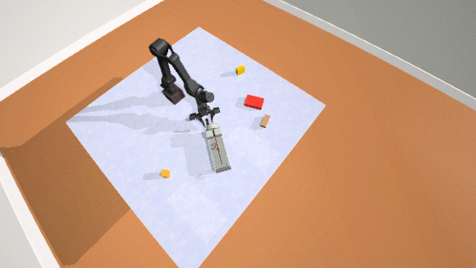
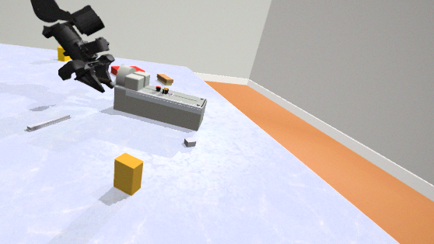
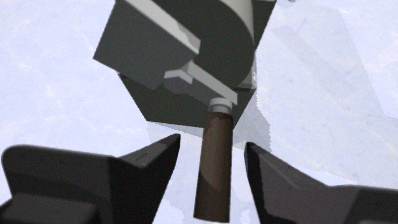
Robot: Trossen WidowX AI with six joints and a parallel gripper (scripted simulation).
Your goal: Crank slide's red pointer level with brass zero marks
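Note:
The grey machine (image 1: 220,160) (image 2: 155,111) stands on the pale mat. Its red pointer (image 1: 217,144) (image 2: 158,88) lies a little toward the crank end from the brass marks (image 1: 217,148) (image 2: 166,91), not level with them. The wrist view shows the crank arm (image 3: 210,84) with its brown handle (image 3: 216,167) sticking out from the end. My gripper (image 1: 208,122) (image 2: 108,88) (image 3: 213,140) is partly open at the crank end. Its fingers stand on both sides of the handle, with a gap on each side. The pointer and marks are out of the wrist view.
A yellow block (image 1: 165,173) (image 2: 128,175), a small grey block (image 1: 201,176) (image 2: 190,142) and a thin grey bar (image 1: 182,131) (image 2: 48,122) lie around the machine. A red block (image 1: 254,101), a brown block (image 1: 265,121) (image 2: 165,79) and another yellow block (image 1: 240,70) lie on its other side.

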